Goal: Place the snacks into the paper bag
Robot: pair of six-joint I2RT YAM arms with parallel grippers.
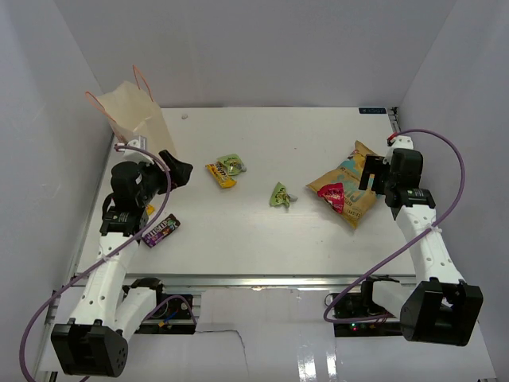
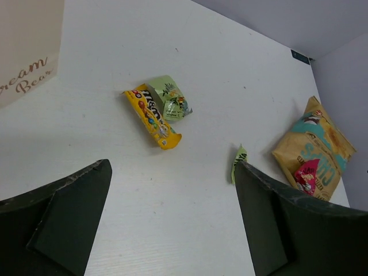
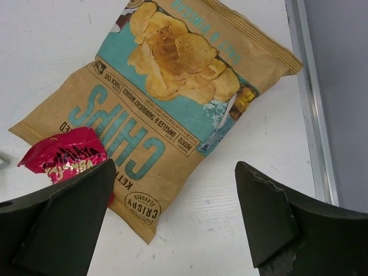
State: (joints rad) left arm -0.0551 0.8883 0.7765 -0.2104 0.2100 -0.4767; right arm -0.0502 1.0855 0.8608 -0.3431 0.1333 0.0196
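- The paper bag stands at the far-left corner of the worktop with its mouth up. Nothing braces it, and no snack can be seen inside.
- Nearest it on the left are a dark candy pack close to the left arm, and a yellow packet touching a green packet.
- A second green packet lies alone mid-worktop.
- The chip bag lies flat on the right side, well apart from the paper bag, with a small red packet resting on its lower corner.
- The left hand hovers just in front of the paper bag with its jaws spread wide, holding nothing.
- The right hand hangs over the chip bag, also wide open and empty.
- Risks, as I judge them:
  - The red packet will likely slide off when the chip bag is lifted.
  - A pinch on the puffed chip bag may slip or crush the chips.
  - The wide chip bag could catch the paper bag's rim and topple or push it, since the paper bag looks light.
  - Grabbing the yellow packet may drag its green neighbour along.
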